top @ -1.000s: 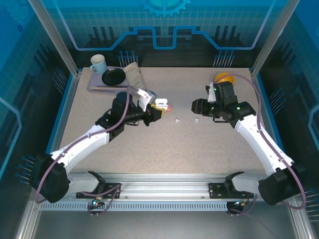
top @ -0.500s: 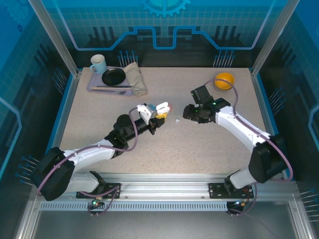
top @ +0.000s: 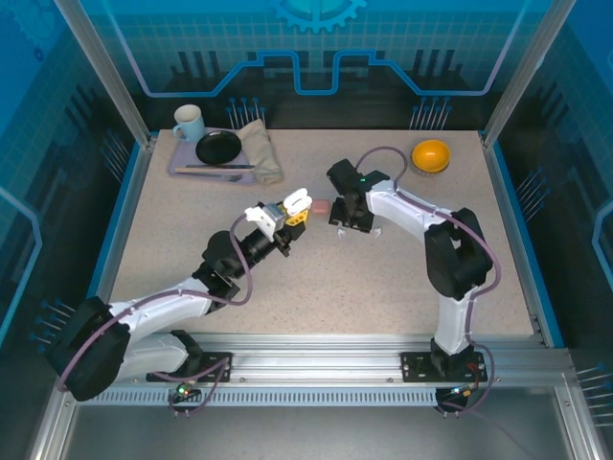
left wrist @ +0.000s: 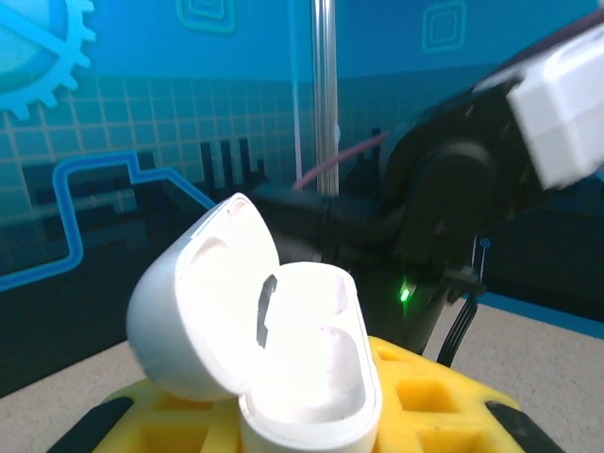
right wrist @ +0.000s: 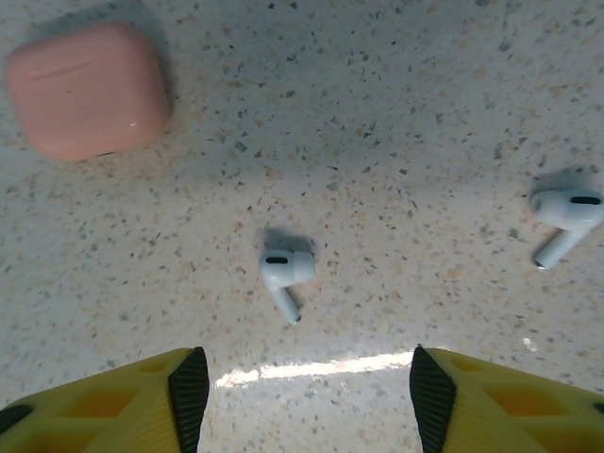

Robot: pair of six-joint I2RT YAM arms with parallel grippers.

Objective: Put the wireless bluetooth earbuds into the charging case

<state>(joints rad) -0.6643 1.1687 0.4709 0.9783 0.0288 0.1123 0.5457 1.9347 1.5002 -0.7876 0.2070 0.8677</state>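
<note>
A speckled bench [top: 364,287] is enclosed by blue panels. The left gripper [top: 290,213], clamped on an open-lidded white case [left wrist: 302,377], is held raised on a forward-stretched arm. The right gripper [right wrist: 309,387], fingers spread and empty, is pointed down from a sharply folded arm above one white earbud [right wrist: 283,276]. A second white earbud [right wrist: 564,215] lies to its right, and a closed pink case [right wrist: 87,90] rests nearby.

The open white case [left wrist: 283,359] is cut off by the lower edge, and its empty wells are plainly visible. Behind it the right arm [left wrist: 472,179] is blurred. The right gripper [right wrist: 302,401] has its fingers cropped at the bottom edge.
</note>
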